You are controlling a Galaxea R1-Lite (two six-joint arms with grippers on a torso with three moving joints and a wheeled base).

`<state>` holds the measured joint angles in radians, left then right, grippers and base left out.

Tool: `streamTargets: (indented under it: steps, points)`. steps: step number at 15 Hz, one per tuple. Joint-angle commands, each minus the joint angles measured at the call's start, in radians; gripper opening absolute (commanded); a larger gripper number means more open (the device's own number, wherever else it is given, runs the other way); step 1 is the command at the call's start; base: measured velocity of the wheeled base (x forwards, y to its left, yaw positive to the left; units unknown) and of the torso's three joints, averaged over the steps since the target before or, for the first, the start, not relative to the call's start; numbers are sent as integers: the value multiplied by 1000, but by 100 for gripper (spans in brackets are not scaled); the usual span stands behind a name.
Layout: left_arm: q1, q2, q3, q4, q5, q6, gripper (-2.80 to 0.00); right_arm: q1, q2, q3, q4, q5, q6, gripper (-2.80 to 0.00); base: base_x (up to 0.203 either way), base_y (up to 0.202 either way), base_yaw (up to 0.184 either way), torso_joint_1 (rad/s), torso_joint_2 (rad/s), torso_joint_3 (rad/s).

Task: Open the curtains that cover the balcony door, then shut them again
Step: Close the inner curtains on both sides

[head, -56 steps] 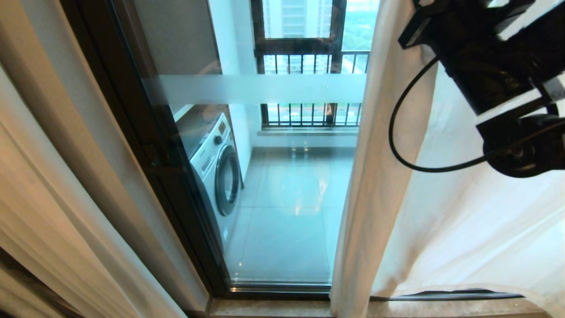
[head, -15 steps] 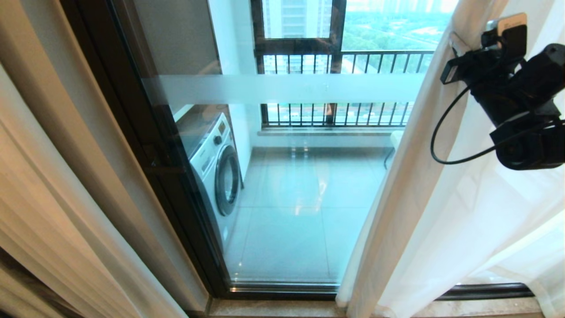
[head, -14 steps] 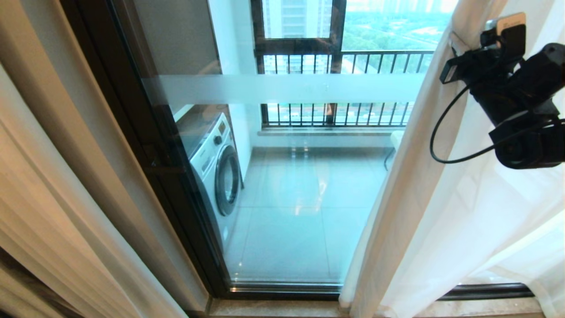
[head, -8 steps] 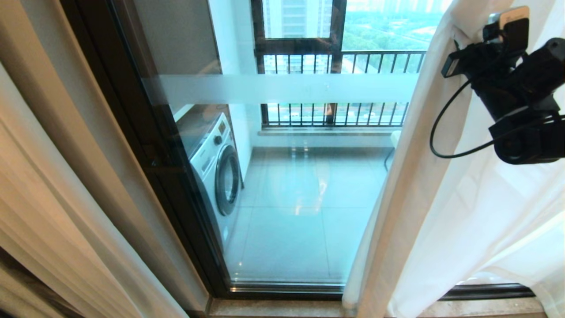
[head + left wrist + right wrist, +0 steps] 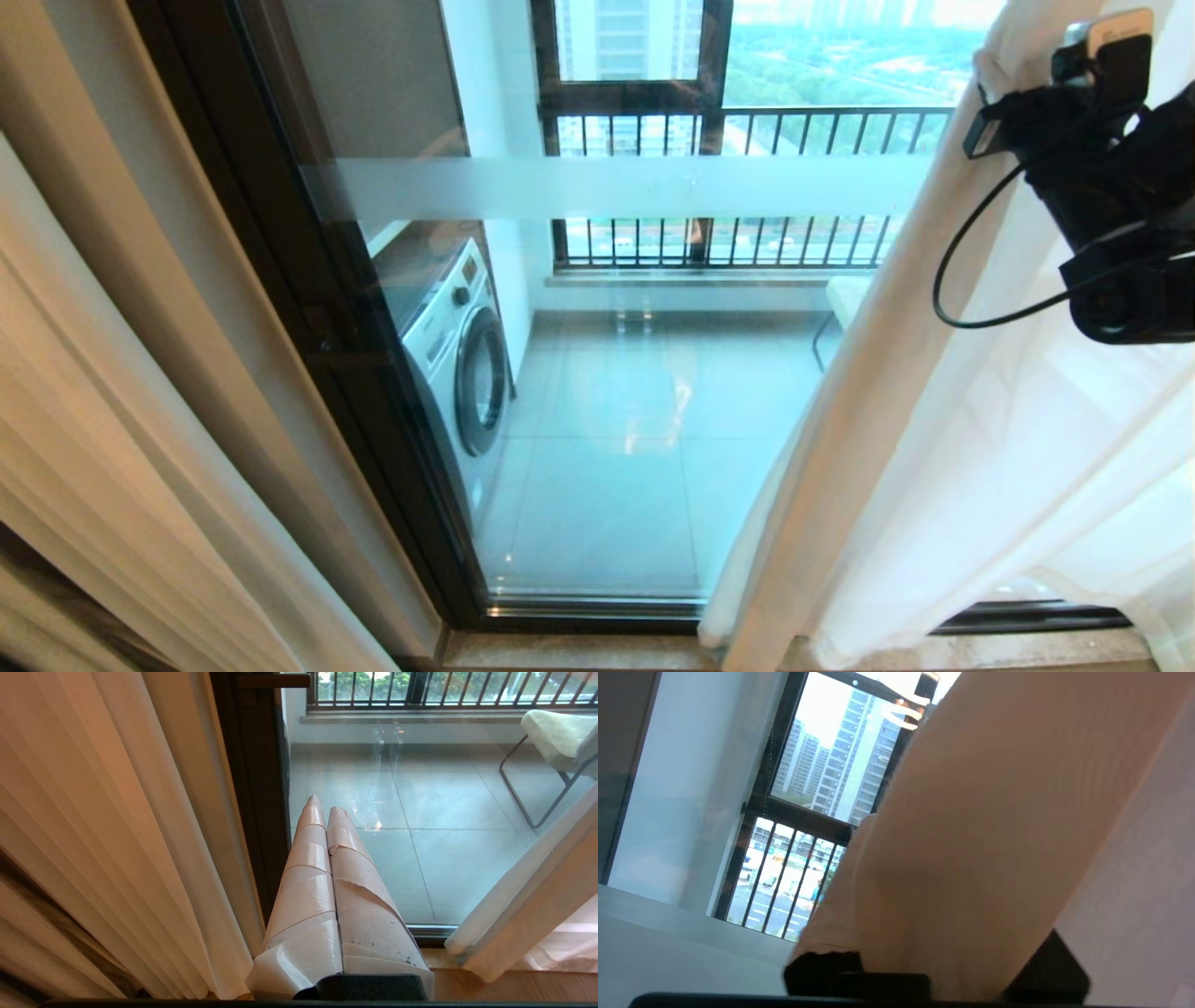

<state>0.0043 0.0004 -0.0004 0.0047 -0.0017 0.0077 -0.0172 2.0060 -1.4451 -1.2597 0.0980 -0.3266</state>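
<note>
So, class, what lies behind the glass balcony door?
Behind the dark-framed glass balcony door: a white front-loading washing machine, grey floor tiles and a black-barred railing. The sheer white curtains hide the right side.

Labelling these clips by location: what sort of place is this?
Probably a high-rise flat, at its balcony door: a washing machine beyond the glass, a barred railing over tower blocks, sheer curtains.

Head cam looks down thru balcony door [image 5: 607,392]; L wrist cam low, shares same glass & floor.
</note>
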Motion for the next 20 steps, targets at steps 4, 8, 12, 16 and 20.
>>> streamTargets:
  steps: [4, 8, 12, 16, 20]
  points:
    - [0, 0, 0, 0, 0, 0, -280, -4, -1, 2, -25, 3, -2, 0, 0, 0, 0, 0, 0, 0]
    - [0, 0, -1, 0, 1, 0, -280, -4, -23, 17, -24, 3, -5, 0, 0, 0, 0, 0, 0, 0]
    - [0, 0, 0, 0, 0, 0, -280, -4, -80, 122, -14, 3, -8, 0, 0, 0, 0, 0, 0, 0]
    - [0, 0, 0, 0, 0, 0, -280, -13, -159, 245, -16, 2, -17, 0, 0, 0, 0, 0, 0, 0]
    - [0, 0, 0, 0, 0, 0, -280, -34, -244, 399, -32, 1, -24, 0, 0, 0, 0, 0, 0, 0]
